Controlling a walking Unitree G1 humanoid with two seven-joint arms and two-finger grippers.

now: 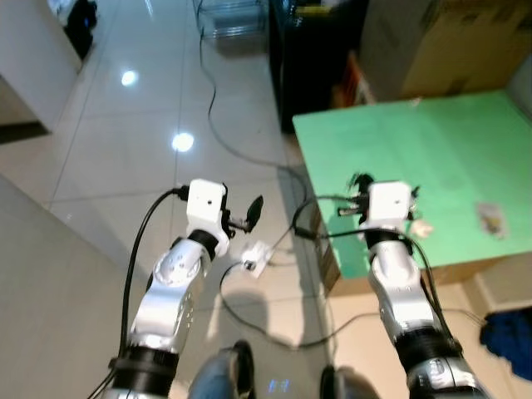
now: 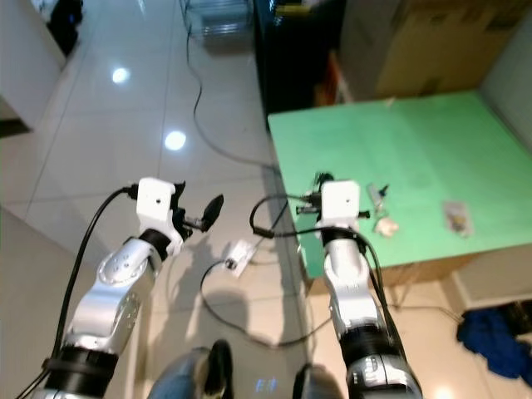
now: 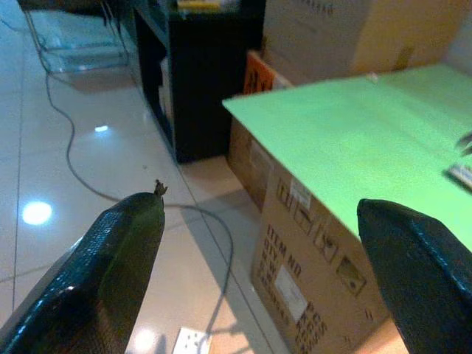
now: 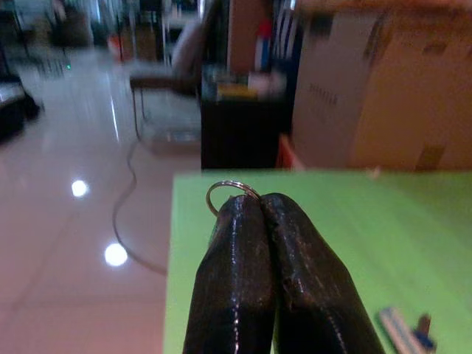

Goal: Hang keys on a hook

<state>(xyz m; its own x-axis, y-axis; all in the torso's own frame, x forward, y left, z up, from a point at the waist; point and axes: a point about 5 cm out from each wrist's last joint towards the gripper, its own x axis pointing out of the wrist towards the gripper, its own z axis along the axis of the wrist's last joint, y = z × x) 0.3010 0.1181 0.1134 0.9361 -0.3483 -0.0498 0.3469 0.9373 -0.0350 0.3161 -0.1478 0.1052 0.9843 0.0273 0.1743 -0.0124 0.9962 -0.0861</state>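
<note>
A humanoid robot stands at the corner of a green-topped cardboard desk point(image 1: 432, 158), both silver arms raised. Its right end effector point(image 4: 259, 210) hovers over the desk's near edge, its two black fingers pressed together on a thin silver key ring point(image 4: 230, 189), whose loop pokes out above the fingertips; any keys on the ring are hidden. The left end effector point(image 3: 258, 228) is held over the glossy white tiled floor point(image 1: 150, 125) beside the desk, fingers spread wide apart and empty. A few small pale objects point(image 2: 384, 223), too blurred to identify, lie on the desk near the right arm. A black cable point(image 1: 218, 116) snakes across the floor to a white power strip point(image 1: 256, 256). Brown cardboard boxes point(image 1: 465, 41) stand behind the desk.
</note>
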